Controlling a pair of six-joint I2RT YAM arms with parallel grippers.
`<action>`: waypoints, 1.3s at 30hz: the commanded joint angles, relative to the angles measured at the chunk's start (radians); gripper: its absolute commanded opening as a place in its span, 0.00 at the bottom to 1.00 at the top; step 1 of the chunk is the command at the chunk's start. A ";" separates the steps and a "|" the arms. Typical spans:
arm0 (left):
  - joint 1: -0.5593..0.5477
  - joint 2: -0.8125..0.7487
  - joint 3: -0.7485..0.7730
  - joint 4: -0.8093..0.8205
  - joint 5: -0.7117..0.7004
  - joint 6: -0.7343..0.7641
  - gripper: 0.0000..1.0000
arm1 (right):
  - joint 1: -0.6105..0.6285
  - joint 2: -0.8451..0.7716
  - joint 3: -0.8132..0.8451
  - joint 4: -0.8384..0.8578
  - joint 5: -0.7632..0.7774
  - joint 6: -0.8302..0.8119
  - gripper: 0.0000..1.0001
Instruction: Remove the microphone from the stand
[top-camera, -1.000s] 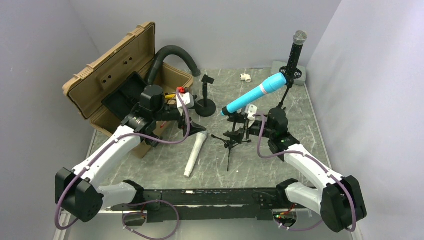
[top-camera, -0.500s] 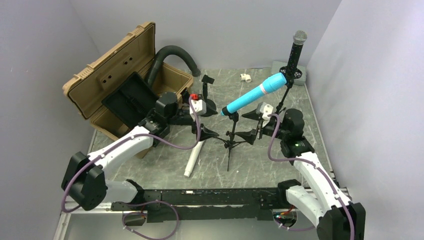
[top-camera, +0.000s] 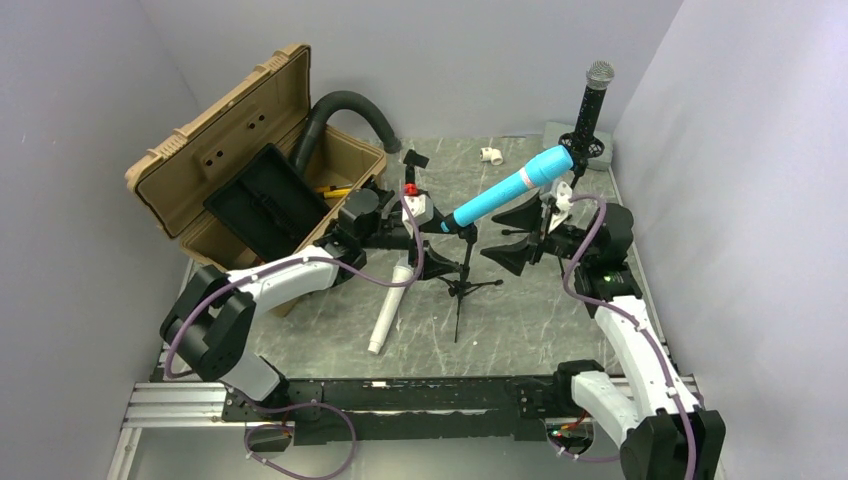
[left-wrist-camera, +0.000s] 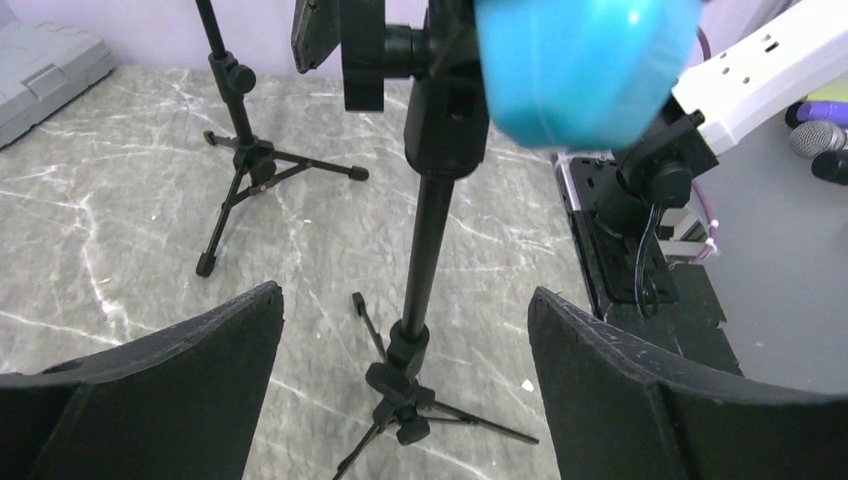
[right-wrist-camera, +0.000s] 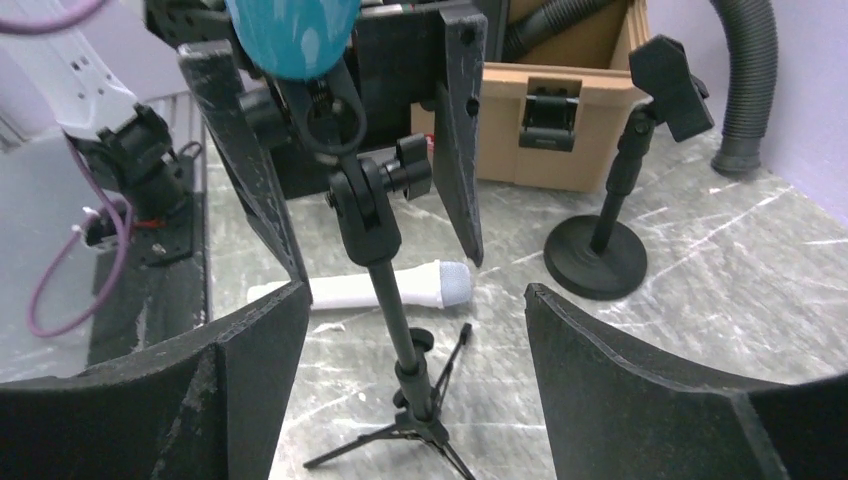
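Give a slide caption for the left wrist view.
Open left end effector faces the tripod stand holding the blue microphone.

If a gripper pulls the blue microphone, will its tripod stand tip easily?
Probably yes: the tripod stand looks thin, with short legs, and the blue microphone sits high, slanted sideways. It may also slide on the smooth table.

Soft, even light is coming from overhead, and the walls (top-camera: 450, 60) are reading pale violet-grey. Shadows under the stand (top-camera: 460, 290) are lying faint and diffuse. The table (top-camera: 500, 330) is giving off a mild sheen.

Left wrist view: the blue microphone (left-wrist-camera: 585, 70) is sitting against the lens and blurring into a smooth blob.

Right wrist view: lines are bowing near the edges, probably from a wide lens.
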 joint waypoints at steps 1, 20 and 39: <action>-0.017 0.040 0.044 0.213 0.021 -0.109 0.91 | -0.013 0.018 0.021 0.284 -0.073 0.265 0.81; -0.046 0.153 0.101 0.276 0.028 -0.205 0.54 | -0.056 0.081 0.020 0.873 -0.042 0.838 0.81; -0.065 0.151 0.115 0.176 0.031 -0.130 0.00 | -0.055 0.169 0.075 1.073 0.060 1.075 0.85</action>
